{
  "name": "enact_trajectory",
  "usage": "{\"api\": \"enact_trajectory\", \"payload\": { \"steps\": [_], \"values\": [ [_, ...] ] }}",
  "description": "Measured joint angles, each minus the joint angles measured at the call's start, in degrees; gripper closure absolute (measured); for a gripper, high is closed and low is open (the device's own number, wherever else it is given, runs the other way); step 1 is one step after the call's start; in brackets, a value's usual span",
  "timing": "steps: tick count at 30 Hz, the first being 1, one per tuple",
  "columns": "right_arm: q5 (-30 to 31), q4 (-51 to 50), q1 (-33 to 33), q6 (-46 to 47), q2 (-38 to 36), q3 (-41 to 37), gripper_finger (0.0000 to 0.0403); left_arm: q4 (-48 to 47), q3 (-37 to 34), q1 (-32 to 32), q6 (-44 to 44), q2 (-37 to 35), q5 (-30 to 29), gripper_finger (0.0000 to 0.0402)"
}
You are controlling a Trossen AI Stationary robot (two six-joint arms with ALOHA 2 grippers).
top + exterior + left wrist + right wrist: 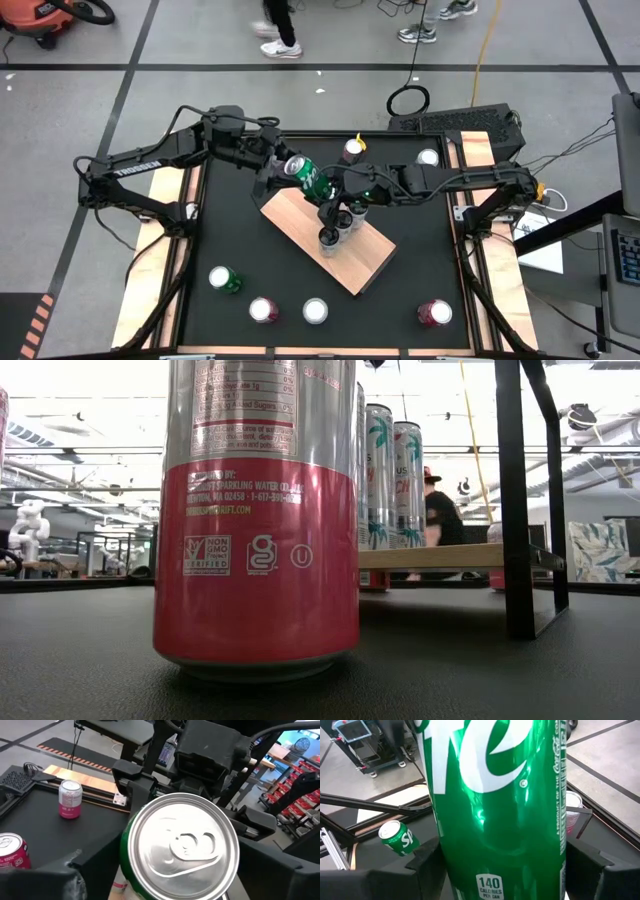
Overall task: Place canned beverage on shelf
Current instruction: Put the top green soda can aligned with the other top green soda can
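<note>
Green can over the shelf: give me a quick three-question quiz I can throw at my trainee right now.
1. True or false: the green can already stands on the shelf.
2. How many cans stand on the shelf?
3. Which wrist view faces the green can's lid? A left, B right.
Key: 1 false, the right gripper holds it tilted above the shelf, with the left gripper at its lid end. 2 three. 3 A.
</note>
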Motion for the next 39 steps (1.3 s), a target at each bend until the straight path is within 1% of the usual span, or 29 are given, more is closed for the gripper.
{"api": "enact_trajectory", "payload": {
  "steps": [6,9,12,16,20,23,27,30,33,36,39],
  "values": [
    [-0.11,-0.03,0.00,0.01,-0.02,0.00,0.0124,-0.49,0.00,0.00,2.12,0.00,-0.28,0.0095],
    [-0.19,-0.30,0.00,-0.16,-0.02,0.00,0.0122,-1.38,0.00,0.00,3.19,0.00,-0.58,0.0102],
    [-0.60,-0.47,0.00,0.85,-0.02,0.00,0.0108,-0.91,0.00,0.00,3.16,0.00,-0.59,0.0104],
    [-4.20,-2.23,-0.09,3.06,-0.25,0.02,0.0074,-1.27,-0.02,-0.04,3.04,-0.28,-0.62,0.0105],
    [-9.56,-7.92,-0.11,6.11,-1.06,0.13,0.0047,-1.69,-0.15,-0.04,3.59,-0.77,1.03,0.0106],
    [-11.74,-11.80,-0.07,7.96,-1.44,0.11,0.0039,-1.12,-0.13,-0.04,3.59,-1.21,1.75,0.0107],
    [-13.65,-14.46,0.07,8.05,-2.11,0.65,0.0038,-1.13,-0.13,-0.04,4.17,-1.48,2.17,0.0107],
    [-13.81,-14.50,0.09,8.14,-2.81,1.75,0.0038,-1.29,-0.11,-0.04,9.79,-1.62,2.27,0.0107],
    [-13.88,-16.78,0.14,8.27,-3.24,4.05,0.0037,-1.70,-0.11,-0.04,14.35,-1.62,3.58,0.0107],
    [-13.91,-22.97,0.52,8.37,-3.93,7.57,0.0037,-2.02,-0.06,-0.04,18.45,-1.60,4.05,0.0107],
    [-13.79,-28.62,1.39,8.72,-4.02,11.19,0.0037,-4.26,-0.02,0.00,22.97,-1.42,4.30,0.0107]
  ]
}}
